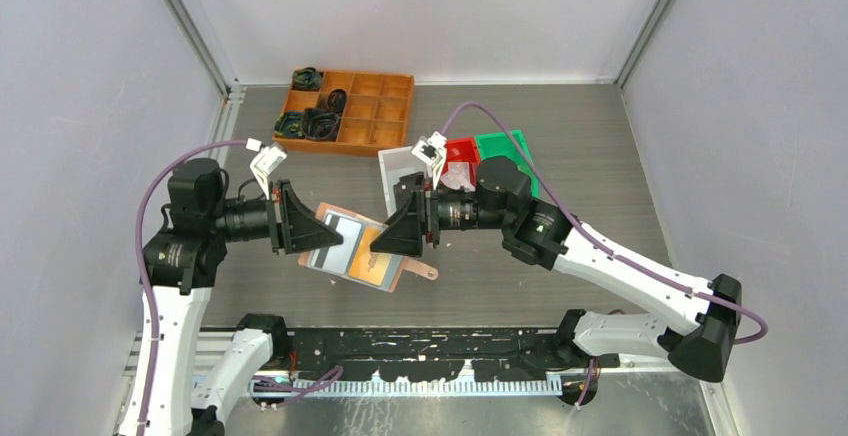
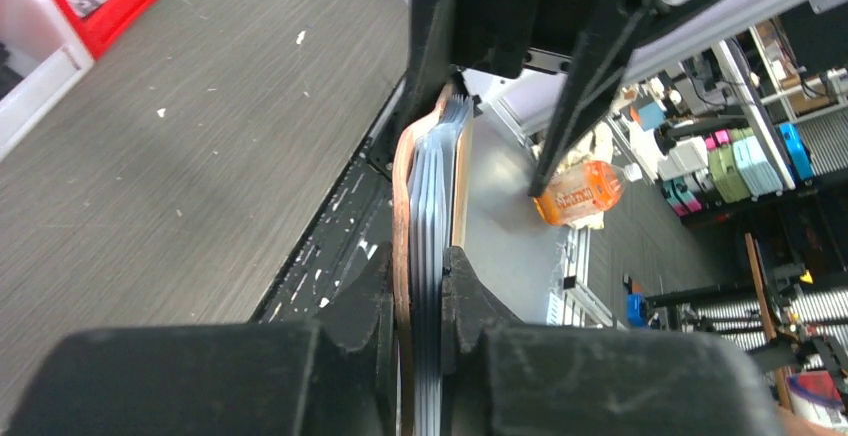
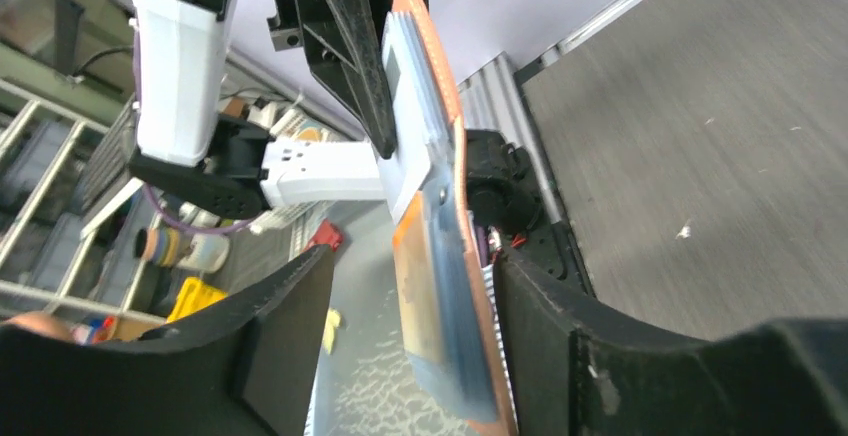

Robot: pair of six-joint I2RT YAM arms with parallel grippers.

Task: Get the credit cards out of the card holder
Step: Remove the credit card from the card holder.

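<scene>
While the top view shows the card holder point(image 1: 372, 264) held open above the table point(image 1: 600, 136) between the two arms, a white, dark-striped one of the credit cards point(image 1: 338, 239) sits in its sleeves. From the left wrist, the left gripper point(image 2: 428, 276) is pinched tight on the holder's edge, with the bluish sleeves sandwiched between its fingers. From the right wrist, the right gripper point(image 3: 412, 261) stands wide, the holder between its fingers with a clear gap on one side, so it clamps nothing.

card holder point(image 1: 352, 256): open, cards showing | left fingers point(image 1: 293, 219): at its left edge | right fingers point(image 1: 402, 228): over its right half
</scene>
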